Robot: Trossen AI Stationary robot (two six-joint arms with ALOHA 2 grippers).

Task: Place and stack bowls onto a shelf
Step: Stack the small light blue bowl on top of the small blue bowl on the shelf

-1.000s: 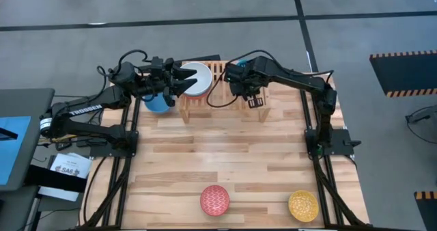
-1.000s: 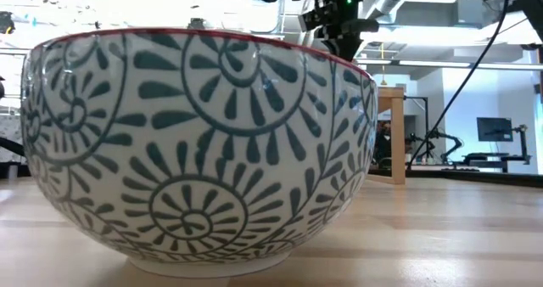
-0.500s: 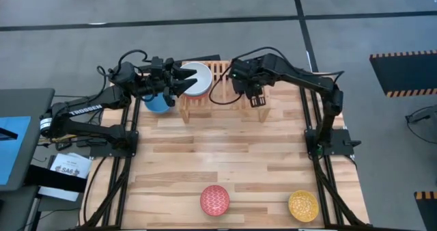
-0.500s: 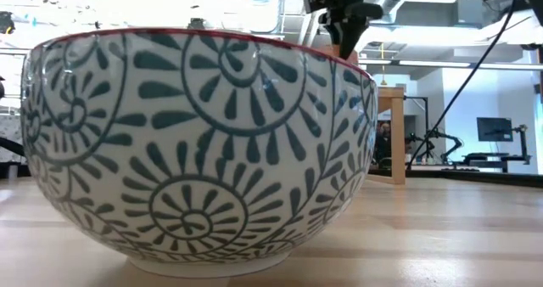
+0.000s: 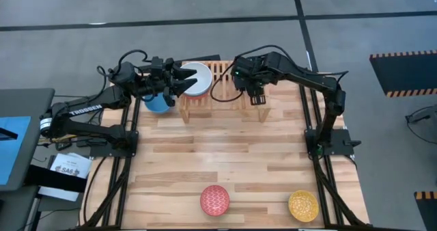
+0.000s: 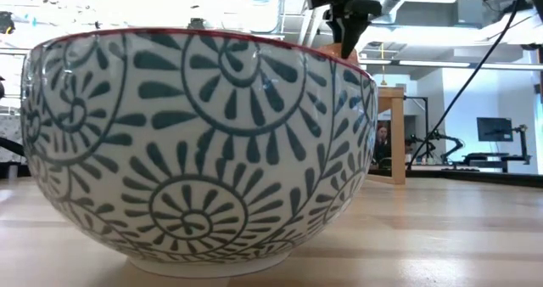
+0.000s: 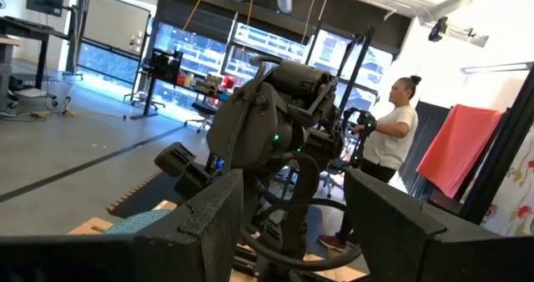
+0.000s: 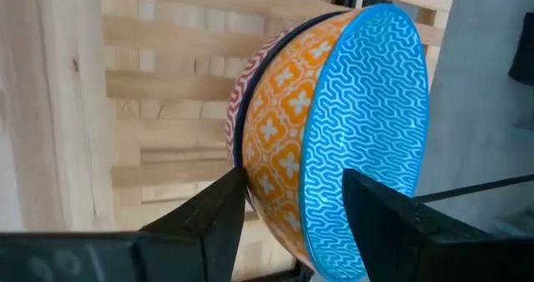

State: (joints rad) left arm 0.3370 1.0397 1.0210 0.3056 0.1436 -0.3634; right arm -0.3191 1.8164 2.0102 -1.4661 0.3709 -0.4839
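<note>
Two dark robot arms reach over the slatted wooden shelf [image 5: 222, 87] at the far edge of the plank table [image 5: 225, 156]. The left gripper [image 5: 183, 81], its arm lettered "TROSSEN" in white, hovers at the shelf's left end with fingers about half open high above a white bowl [image 5: 196, 78], while a plain blue bowl [image 5: 158, 103] sits just beside the shelf's left end under that arm. The right gripper [image 5: 254, 94] hangs above the shelf's right part; in its wrist view the two dark fingers [image 8: 221, 207] stand apart on either side of an orange-patterned bowl with a bright blue wavy-lined inside [image 8: 334, 140], nested on another patterned bowl over the shelf slats, though contact cannot be judged. Near the table's front edge a red patterned bowl [image 5: 214, 200] sits around the middle and a yellow patterned bowl [image 5: 303, 206] toward the front right corner, well apart. The low view is filled by a bowl with dark teal swirl patterns and a red rim [image 6: 199, 147]. Beyond the table a person in a white top [image 7: 392, 140] stands in the room. A white sheet marked "SA6" [image 5: 67, 169] lies on the floor beside the table's left edge.
</note>
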